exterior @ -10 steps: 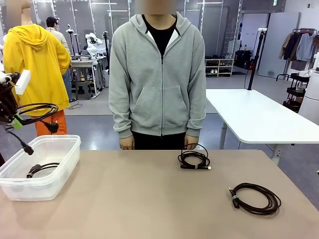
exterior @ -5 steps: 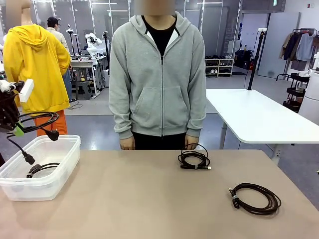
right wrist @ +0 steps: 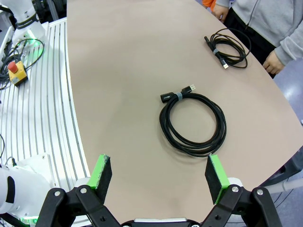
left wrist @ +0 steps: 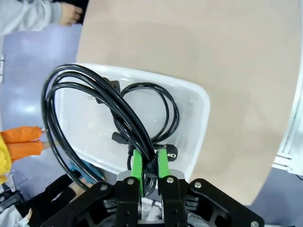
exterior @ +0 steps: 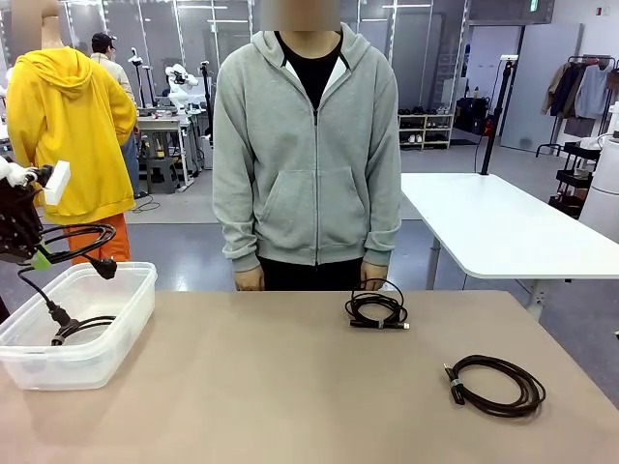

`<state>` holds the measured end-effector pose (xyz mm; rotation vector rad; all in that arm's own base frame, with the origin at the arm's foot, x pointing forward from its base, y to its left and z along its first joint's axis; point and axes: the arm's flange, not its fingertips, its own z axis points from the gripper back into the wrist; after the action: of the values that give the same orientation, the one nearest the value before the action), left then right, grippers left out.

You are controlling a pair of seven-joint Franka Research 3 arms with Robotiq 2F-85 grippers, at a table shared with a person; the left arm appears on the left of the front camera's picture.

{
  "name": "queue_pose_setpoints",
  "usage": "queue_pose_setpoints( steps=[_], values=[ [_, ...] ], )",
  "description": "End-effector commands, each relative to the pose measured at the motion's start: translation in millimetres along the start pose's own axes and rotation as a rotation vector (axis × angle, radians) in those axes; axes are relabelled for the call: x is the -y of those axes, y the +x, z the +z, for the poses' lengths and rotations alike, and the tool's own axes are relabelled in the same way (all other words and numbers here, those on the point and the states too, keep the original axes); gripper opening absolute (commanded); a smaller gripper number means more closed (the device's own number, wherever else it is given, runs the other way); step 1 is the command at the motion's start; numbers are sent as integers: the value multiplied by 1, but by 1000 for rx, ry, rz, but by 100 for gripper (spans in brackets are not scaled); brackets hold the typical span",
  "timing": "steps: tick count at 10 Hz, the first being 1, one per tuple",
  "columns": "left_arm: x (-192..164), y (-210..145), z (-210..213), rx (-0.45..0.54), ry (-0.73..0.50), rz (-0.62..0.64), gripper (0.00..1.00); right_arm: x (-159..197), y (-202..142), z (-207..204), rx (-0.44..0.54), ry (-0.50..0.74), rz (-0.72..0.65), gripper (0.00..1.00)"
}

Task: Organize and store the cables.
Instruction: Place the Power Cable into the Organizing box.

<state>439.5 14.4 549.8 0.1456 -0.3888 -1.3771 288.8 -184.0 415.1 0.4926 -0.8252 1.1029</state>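
Lab hall: worktables (exterior: pixel 503 227), shelving (exterior: pixel 426 129).

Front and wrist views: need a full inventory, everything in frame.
table: one, tan, centre.
bin: one, clear plastic, on the table's left end.
held cable: one, black, coiled, hanging over the bin.
bin cable: one, black, lying inside the bin.
far cable: one, black, coiled, on the table near its far edge.
near cable: one, black, coiled, on the table's right part, robot's side.
white table: one, behind, to the right.
person in grey hoodie: one, standing at the far edge.
person in yellow hoodie: one, background left.
left gripper: black, green pads, shut on the held cable.
right gripper: black, green pads, open, above the table.
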Motion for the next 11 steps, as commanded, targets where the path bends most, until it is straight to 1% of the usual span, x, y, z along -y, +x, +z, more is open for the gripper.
queue_pose_setpoints(
  steps=[1,3,4,6,8,9,11],
  values=[
    [-19,0,-10,5,45,-12,15,0,0,1,20,-4,18,100],
    [-27,-8,-35,-31,44,-26,15,0,0,1,20,-4,18,100],
    [-30,-14,-49,-76,63,-20,15,0,0,1,20,-4,18,100],
    [-34,-28,-82,-66,30,-3,15,0,0,1,20,-4,18,100],
    [-24,-44,-114,-34,-52,35,15,0,0,1,20,-4,18,100],
    [-18,-47,-128,-41,-88,41,15,0,0,1,20,-4,18,100],
    [-11,-51,-151,-8,-135,41,15,0,0,1,20,-4,18,100]
  ],
)
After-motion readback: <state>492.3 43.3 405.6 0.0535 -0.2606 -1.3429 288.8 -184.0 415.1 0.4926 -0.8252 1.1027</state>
